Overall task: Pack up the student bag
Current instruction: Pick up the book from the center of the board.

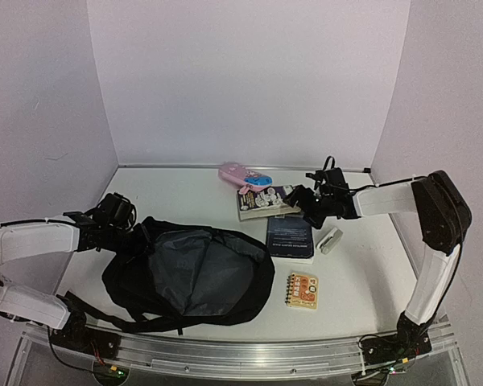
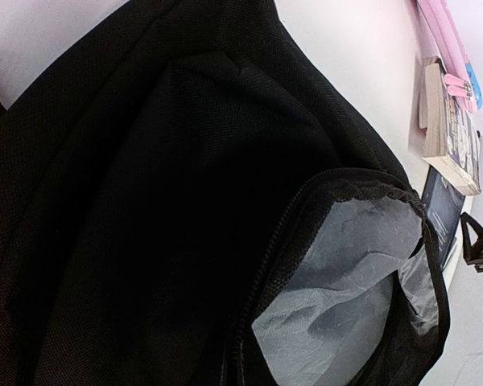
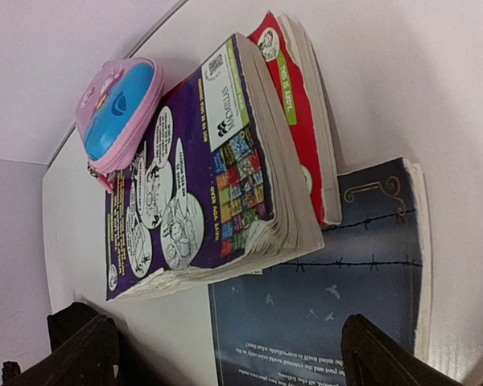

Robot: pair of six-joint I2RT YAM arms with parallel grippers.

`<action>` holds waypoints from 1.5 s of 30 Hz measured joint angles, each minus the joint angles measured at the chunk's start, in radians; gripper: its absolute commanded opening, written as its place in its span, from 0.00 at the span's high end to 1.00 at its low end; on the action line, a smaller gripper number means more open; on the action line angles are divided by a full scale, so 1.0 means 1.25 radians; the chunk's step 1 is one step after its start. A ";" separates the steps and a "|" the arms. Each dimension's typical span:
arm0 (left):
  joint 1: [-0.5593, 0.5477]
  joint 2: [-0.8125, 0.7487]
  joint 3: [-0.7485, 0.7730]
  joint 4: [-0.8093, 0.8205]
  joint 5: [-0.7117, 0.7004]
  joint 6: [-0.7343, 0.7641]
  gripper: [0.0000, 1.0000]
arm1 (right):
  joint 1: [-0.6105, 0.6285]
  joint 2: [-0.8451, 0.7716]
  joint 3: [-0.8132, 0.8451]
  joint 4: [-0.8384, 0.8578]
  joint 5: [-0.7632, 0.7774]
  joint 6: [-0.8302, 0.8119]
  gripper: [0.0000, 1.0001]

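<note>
The student bag (image 1: 189,273) lies open at the front left, a big black backpack showing its grey lining (image 2: 354,281). My left gripper (image 1: 131,227) is shut on the bag's fabric at its top left edge; its fingers are lost in black cloth in the left wrist view. My right gripper (image 1: 300,207) hangs open over the far end of a dark blue book (image 3: 322,297), its fingers (image 3: 386,358) wide apart with nothing between them. A thick purple book (image 3: 193,177) lies on a red one (image 3: 302,104) just beyond.
A pink and blue pencil case (image 1: 243,174) lies on the far end of the purple book. The dark blue book (image 1: 290,237) sits right of the bag. A small white object (image 1: 330,240) and an orange spiral notepad (image 1: 302,289) lie further right. White walls close three sides.
</note>
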 measured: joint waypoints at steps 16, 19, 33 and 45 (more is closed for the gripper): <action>0.001 -0.036 -0.042 0.013 -0.004 -0.036 1.00 | -0.006 0.161 0.049 0.189 -0.020 0.158 0.38; 0.001 -0.036 -0.042 0.013 -0.004 -0.036 0.94 | -0.006 0.181 0.053 0.213 -0.020 0.184 0.54; 0.002 -0.111 -0.051 -0.034 -0.028 -0.019 0.46 | -0.005 0.091 -0.063 0.290 0.009 0.260 1.00; 0.004 -0.149 0.032 -0.103 -0.012 0.148 0.00 | -0.006 -0.221 -0.187 0.170 0.081 0.185 1.00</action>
